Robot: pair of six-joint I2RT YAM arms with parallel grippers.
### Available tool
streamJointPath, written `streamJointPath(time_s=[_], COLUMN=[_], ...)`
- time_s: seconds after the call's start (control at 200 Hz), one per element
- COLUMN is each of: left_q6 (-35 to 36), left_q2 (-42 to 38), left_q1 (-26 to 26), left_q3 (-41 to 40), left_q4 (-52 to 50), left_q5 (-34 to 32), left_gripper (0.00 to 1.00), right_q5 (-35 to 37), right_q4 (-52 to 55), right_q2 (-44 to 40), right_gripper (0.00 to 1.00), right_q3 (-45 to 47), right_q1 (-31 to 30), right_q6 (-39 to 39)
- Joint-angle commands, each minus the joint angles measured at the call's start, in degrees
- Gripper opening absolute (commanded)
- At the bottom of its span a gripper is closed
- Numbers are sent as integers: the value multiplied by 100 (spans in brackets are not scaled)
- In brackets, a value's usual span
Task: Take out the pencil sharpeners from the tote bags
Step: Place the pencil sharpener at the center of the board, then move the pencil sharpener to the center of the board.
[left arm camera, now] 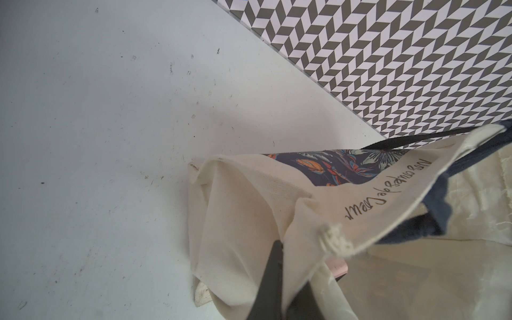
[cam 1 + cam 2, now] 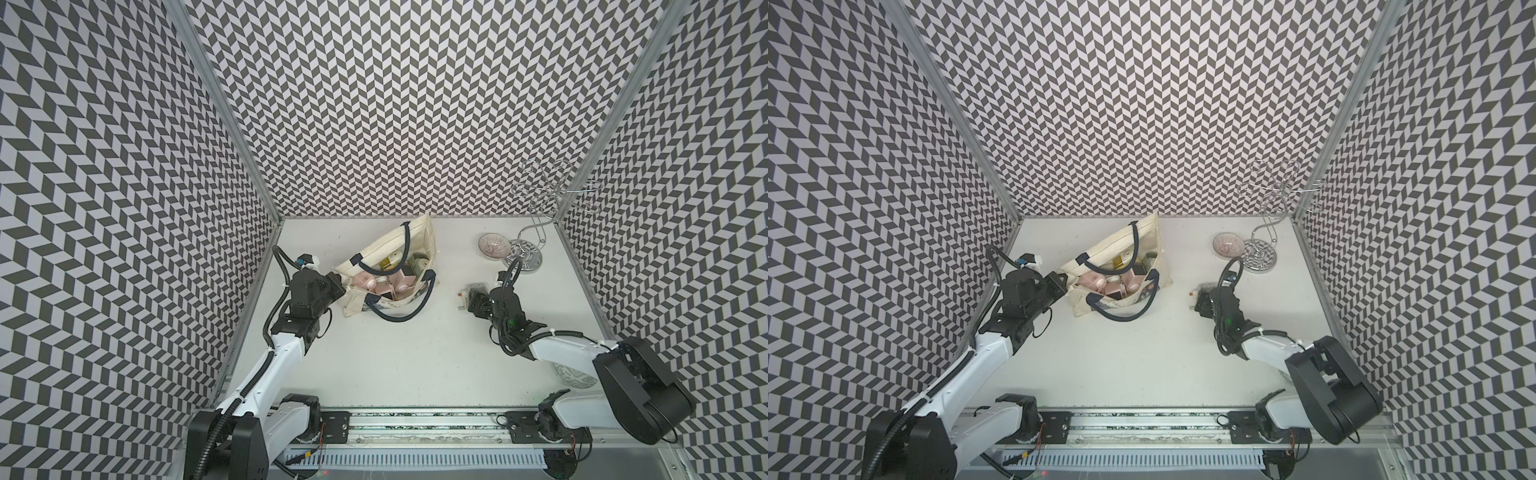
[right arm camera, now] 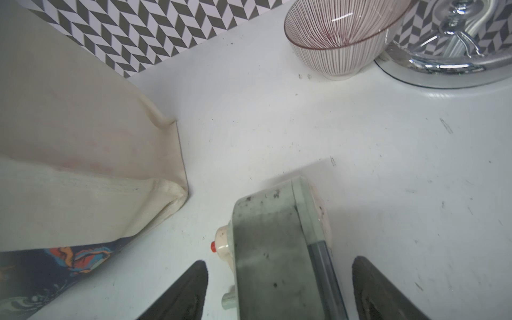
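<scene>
Pencil sharpeners (image 2: pixel 376 283) mostly inside tote bag (image 2: pixel 420 232), centre of frame in both top views; pink and yellow ones visible through open mouth. One sage-green sharpener (image 3: pixel 266 235) out on table (image 2: pixel 415 353), right of centre, near bag. Right gripper (image 3: pixel 280 260) spread, fingers either side of it, gaps visible. Left gripper (image 1: pixel 285 249) pinching tote bag's rim cloth. Ribbed bowl (image 2: pixel 493 246), wire stand (image 2: pixel 524 257) upper right.

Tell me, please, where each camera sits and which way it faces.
Top views: overhead, looking down on the table; both arms show.
Left wrist: on the left arm, facing the tote bag; left end effector pinches it.
Right wrist: on the right arm, facing a green sharpener; right end effector open astride it.
Shared: the tote bag, in all views.
</scene>
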State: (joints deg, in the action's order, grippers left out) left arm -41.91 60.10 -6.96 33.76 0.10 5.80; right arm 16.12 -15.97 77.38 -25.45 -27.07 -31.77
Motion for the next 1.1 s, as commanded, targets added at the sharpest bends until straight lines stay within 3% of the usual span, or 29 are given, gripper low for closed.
streamJointPath(time_s=[0.0, 0.12, 0.245, 0.426, 0.646, 0.901, 1.092], left_q6=[-17, -58, -98, -120, -229, -274, -309], left_q2=[26, 137, 236, 214, -20, -223, -302], left_q1=[15, 11, -48, -196, -457, -789, -866], left_q3=[-91, -92, -101, -136, -456, -1015, -1372], left_q4=[-227, -152, -80, -114, -76, 84, 261], left_q5=[53, 116, 180, 93, -118, -430, -439], left_gripper=[0, 0, 0, 0, 0, 0, 0], right_q5=[26, -734, -1153, -1339, -1166, -1284, -1624], right_q4=[655, 4, -608, -848, -241, 1118, 1362], right_q2=[-343, -530, -120, 849, 1640, -10, -863], right_gripper=[79, 76, 71, 69, 66, 66, 62], right_q3=[227, 684, 726, -132, -1307, -1710, -2424], right_q1=[-44, -53, -53, -45, 7, -78, -723], right_q6=[-496, -561, -492, -170, 138, 290, 771])
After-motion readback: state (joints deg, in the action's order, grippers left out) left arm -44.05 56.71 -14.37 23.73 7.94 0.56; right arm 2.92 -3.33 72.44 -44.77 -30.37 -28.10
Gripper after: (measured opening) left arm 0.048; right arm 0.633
